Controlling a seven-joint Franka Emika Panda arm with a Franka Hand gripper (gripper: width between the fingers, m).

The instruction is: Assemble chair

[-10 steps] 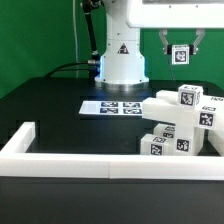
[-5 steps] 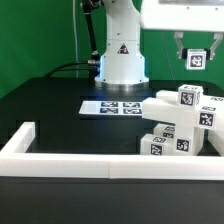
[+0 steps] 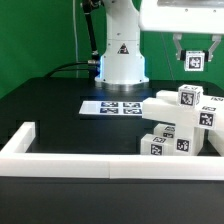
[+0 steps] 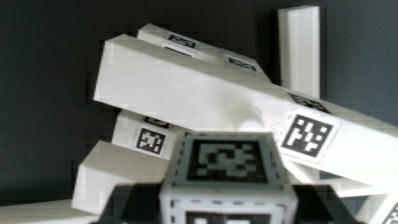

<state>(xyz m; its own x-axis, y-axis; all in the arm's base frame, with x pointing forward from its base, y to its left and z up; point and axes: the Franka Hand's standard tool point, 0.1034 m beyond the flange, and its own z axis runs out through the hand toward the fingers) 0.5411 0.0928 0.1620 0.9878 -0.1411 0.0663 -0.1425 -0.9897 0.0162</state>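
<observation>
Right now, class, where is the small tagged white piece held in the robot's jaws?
In the exterior view, the small tagged piece hangs in the gripper at upper right, in the air above the stacked white chair parts, apart from them.

Backdrop: a green wall or curtain spans the rear of the exterior view, evenly lit, with a thin vertical seam toward that view's left. Work surface: a matte black counter, under diffuse light. A low white rail borders its near edge and turns back at the exterior view's left. The marker board lies flat mid-counter.
</observation>
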